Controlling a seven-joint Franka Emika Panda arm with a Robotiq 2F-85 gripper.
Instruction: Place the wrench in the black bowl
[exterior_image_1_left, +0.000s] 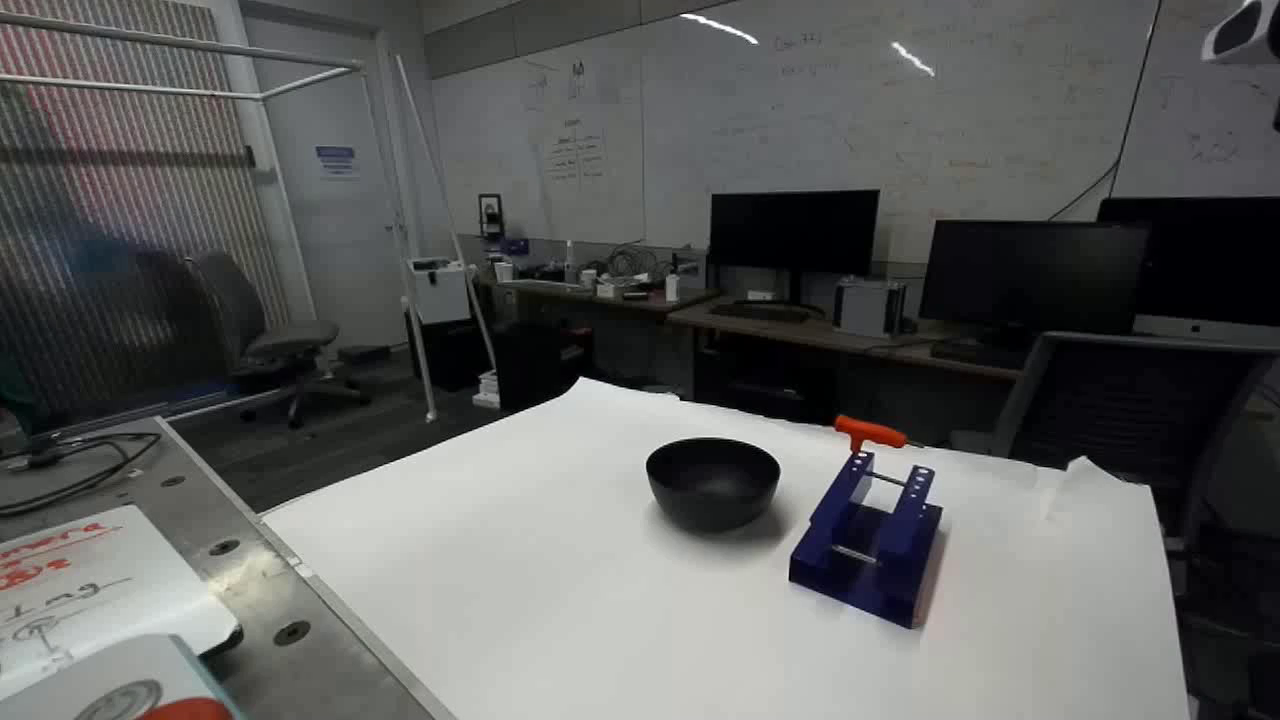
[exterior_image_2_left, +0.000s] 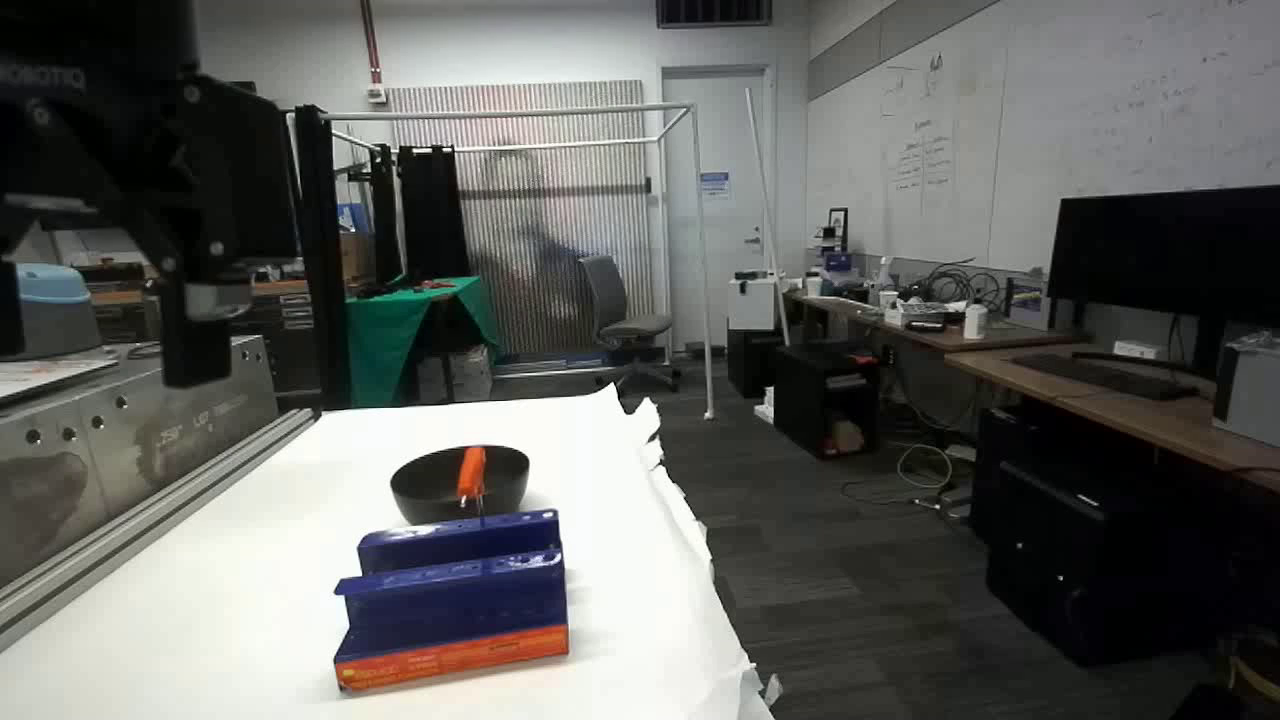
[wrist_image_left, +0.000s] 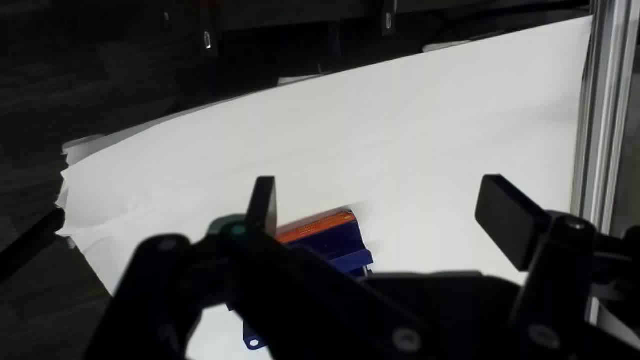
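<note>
The wrench (exterior_image_1_left: 870, 432) has an orange-red T-shaped handle and stands upright at one end of the blue rack. Its handle also shows in an exterior view (exterior_image_2_left: 472, 475) against the bowl behind it. The dark blue rack (exterior_image_1_left: 907, 520) (exterior_image_2_left: 460, 600) rests on the white sheet and shows partly in the wrist view (wrist_image_left: 335, 245). The round black bowl (exterior_image_1_left: 712, 490) (exterior_image_2_left: 425, 490) sits close beside the rack, with nothing visible in it. My gripper (exterior_image_2_left: 105, 335) is high above the sheet, apart from everything. In the wrist view (wrist_image_left: 385, 210) its fingers are wide apart and empty; bowl and wrench are hidden there.
The white sheet (exterior_image_1_left: 520, 580) covers the table and has a ragged, curled edge (exterior_image_2_left: 690, 560). A metal rail (exterior_image_2_left: 150, 525) runs along one side, beside a metal plate (exterior_image_1_left: 270, 590) with cables and papers on it. Chairs and desks with monitors (exterior_image_1_left: 795, 230) stand beyond the table.
</note>
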